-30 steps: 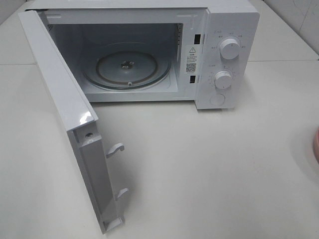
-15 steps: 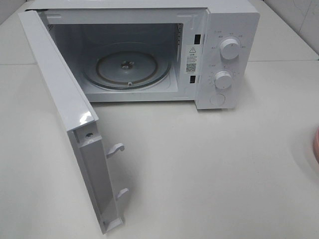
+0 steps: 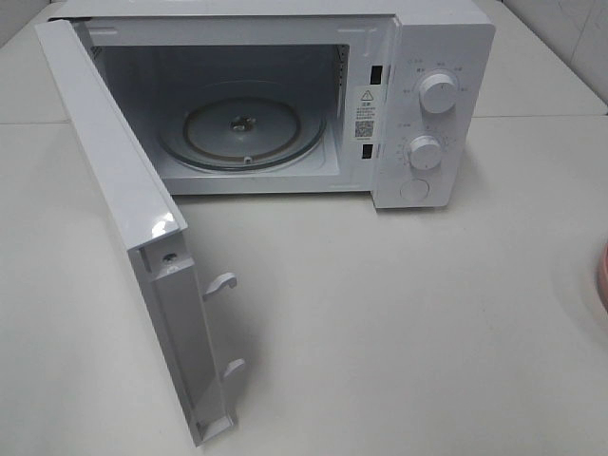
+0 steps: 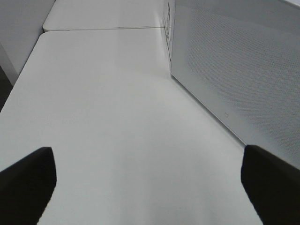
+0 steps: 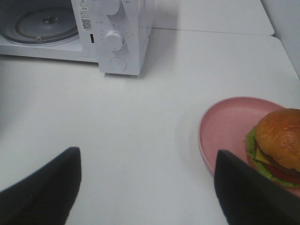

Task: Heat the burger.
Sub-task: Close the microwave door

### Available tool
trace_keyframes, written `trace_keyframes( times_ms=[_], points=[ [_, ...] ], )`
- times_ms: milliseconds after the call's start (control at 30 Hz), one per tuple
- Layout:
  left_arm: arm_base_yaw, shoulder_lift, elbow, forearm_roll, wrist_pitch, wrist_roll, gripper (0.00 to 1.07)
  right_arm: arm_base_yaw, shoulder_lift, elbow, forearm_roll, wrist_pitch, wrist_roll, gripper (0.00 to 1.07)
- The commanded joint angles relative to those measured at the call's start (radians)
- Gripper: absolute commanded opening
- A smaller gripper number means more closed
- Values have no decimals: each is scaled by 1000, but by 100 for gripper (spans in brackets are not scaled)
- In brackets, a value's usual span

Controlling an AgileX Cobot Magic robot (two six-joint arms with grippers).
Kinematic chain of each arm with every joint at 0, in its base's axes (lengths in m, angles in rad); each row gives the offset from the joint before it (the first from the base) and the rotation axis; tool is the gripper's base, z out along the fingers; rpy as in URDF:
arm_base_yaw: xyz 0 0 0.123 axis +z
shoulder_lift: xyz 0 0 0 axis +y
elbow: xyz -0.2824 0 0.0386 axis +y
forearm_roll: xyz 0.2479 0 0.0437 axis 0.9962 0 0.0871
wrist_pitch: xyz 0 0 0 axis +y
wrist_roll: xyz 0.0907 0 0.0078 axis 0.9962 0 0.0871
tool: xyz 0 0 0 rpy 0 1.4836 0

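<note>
On the far left, the left gripper [image 4: 145, 187] hangs low over bare desk [image 4: 117, 117] beside the outer face of the microwave door [image 3: 123, 218], its fingers [image 4: 26, 178] spread as wide as they go and holding nothing. It looks parked out of the way, I'd say, leaving the opening free.

That door stands swung fully out toward the near left, so the cavity is exposed and the glass turntable [image 3: 242, 131] sits bare, ready to take food. To the right of the cavity, on the microwave [image 3: 427, 57], a warning sticker with a triangle and a QR code [image 3: 366, 109] is stuck to the frame; its print is too small to read. Two white knobs [image 3: 438, 93] and a round button sit on the panel, their markings also illegible.

Further right, the right gripper [image 5: 147, 187] hovers above the desk, fingers [image 5: 248, 187] wide apart and empty. The burger [image 5: 277, 143] rests on a pink plate [image 5: 225, 126] at the near right, well apart from the microwave and untouched, probably staged within that arm's reach.
</note>
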Motion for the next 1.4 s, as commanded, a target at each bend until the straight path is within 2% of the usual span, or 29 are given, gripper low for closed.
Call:
trace_keyframes(
  times_ms=[33, 1100, 1200, 1400],
  points=[
    [2, -18, 1, -7, -5, -4, 103, -4, -31, 2, -9, -4, 14, 74],
    [2, -18, 1, -7, -5, -4, 103, -10, -31, 2, -10, -4, 13, 74],
    [2, -18, 1, -7, -5, -4, 103, -93, -31, 2, -9, -4, 13, 74],
    [2, -18, 1, -7, -5, -4, 103, -95, -31, 2, -9, -4, 13, 74]
  ],
)
